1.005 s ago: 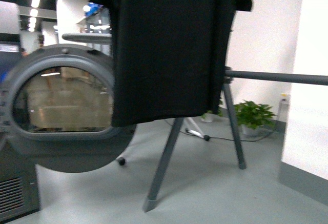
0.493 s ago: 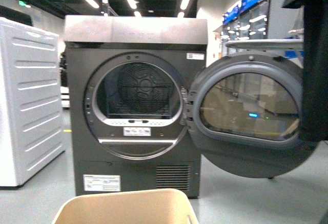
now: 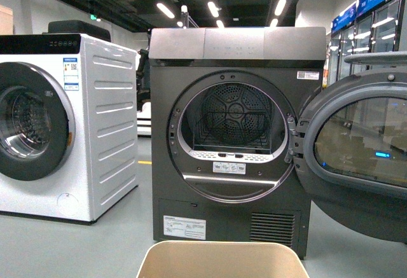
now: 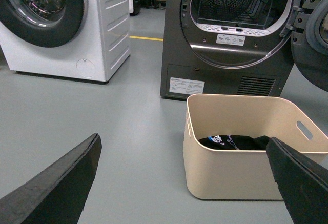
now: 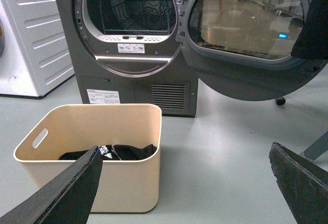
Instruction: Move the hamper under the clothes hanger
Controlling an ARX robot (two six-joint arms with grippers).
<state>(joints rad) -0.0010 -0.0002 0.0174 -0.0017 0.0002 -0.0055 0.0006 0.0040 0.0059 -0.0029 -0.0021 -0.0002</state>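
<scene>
The cream-beige hamper (image 3: 222, 260) stands on the grey floor in front of the dark grey dryer; only its far rim shows at the bottom of the front view. It shows whole in the left wrist view (image 4: 241, 167) and in the right wrist view (image 5: 97, 183), with dark clothes inside (image 4: 236, 142). My left gripper (image 4: 187, 183) is open and empty, its jaws wide apart beside and short of the hamper. My right gripper (image 5: 184, 183) is open and empty over bare floor beside the hamper. The clothes hanger is out of view, save a grey leg tip (image 5: 319, 147) and a hanging dark garment (image 5: 313, 24).
The dark grey dryer (image 3: 236, 125) stands straight ahead, its round door (image 3: 356, 157) swung open to the right. A white washing machine (image 3: 57, 125) stands to the left. Bare grey floor (image 5: 225, 152) lies right of the hamper.
The front view has swung left: from the rack with a black shirt, past the dryer door, to face the dryer and white washer. The hamper's rim has come into view at the bottom.
</scene>
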